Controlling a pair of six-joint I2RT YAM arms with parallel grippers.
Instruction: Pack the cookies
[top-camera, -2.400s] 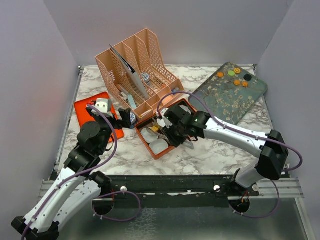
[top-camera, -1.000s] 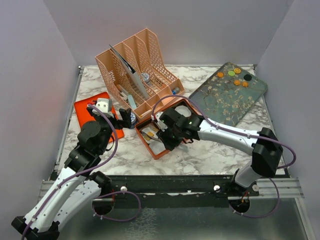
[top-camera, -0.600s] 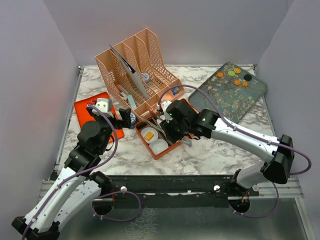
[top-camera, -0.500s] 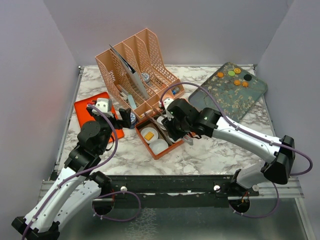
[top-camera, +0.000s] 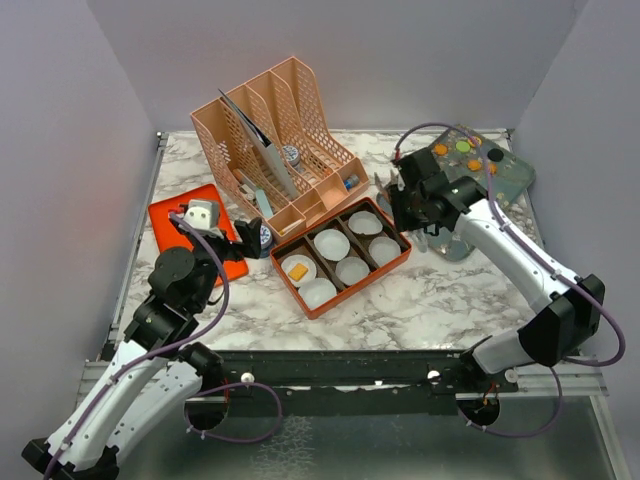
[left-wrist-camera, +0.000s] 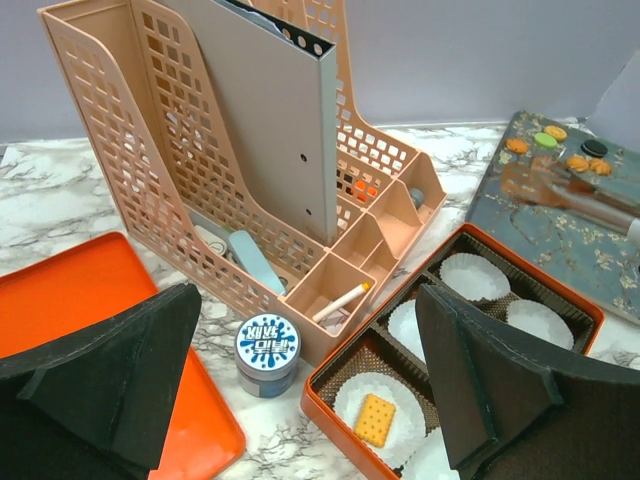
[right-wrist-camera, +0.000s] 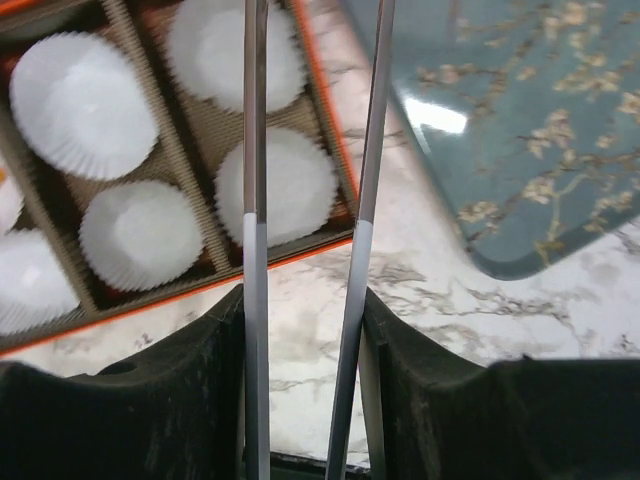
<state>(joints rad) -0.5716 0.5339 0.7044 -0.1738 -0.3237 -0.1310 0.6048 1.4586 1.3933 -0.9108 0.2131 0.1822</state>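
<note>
Holding tweezers (right-wrist-camera: 255, 150) pinched between the jaws of the right gripper (right-wrist-camera: 305, 340), the left gripper (left-wrist-camera: 305, 330) gaping wide, we should settle the tips astride one of the cookies (top-camera: 463, 147) on the floral board (right-wrist-camera: 520, 130) and squeeze gently; one square cookie (left-wrist-camera: 376, 419) lies in a paper cup (left-wrist-camera: 345, 408).

A smooth, polished marble pattern is shown on the tabletop (top-camera: 440, 290). The peach file rack (left-wrist-camera: 150, 150) is seen as matt, perforated plastic. Thin pleated white paper is made out in the cups (right-wrist-camera: 85, 90), and glossy orange plastic in the box (top-camera: 360, 290). A wet-looking gloss is caught on the floral board (right-wrist-camera: 520, 130). A rough, baked face is noted on the square cookie (left-wrist-camera: 376, 418). Brushed metal tweezers (right-wrist-camera: 256, 250) are clamped by the right tool (right-wrist-camera: 305, 390), whose fingers (right-wrist-camera: 150, 400) are matt, grainy black.
</note>
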